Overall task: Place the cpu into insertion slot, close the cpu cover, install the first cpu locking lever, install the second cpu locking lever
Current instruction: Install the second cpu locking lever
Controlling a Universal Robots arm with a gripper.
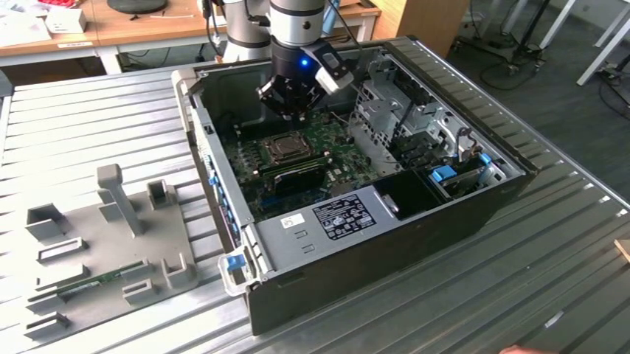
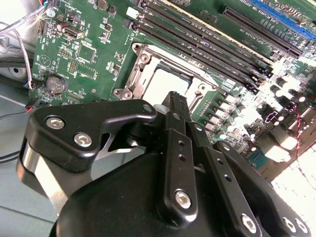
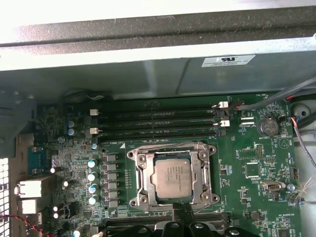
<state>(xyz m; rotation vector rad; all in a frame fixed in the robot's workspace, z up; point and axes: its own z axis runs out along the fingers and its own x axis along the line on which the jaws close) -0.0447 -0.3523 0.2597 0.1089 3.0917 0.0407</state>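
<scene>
Gripper [image 1: 288, 110] hovers above the cpu [image 3: 172, 177], which sits in insertion slot [image 3: 144, 178] w/ cpu cover [image 3: 173, 147] down; jaws are shut, not holding anything.

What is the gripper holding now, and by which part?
Nothing can be seen held: the gripper hangs above the board, and the cpu already lies in the insertion slot.

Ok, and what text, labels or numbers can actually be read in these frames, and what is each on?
No text can be quoted; all print is too small or blurred.
On the case wall, a white label: unreadable.
On the silver housing, a black label: unreadable.
Beside it, a small white sticker: unreadable.
On the cpu, faint print: unreadable.
On the green circuit board, white markings: unreadable.
</scene>
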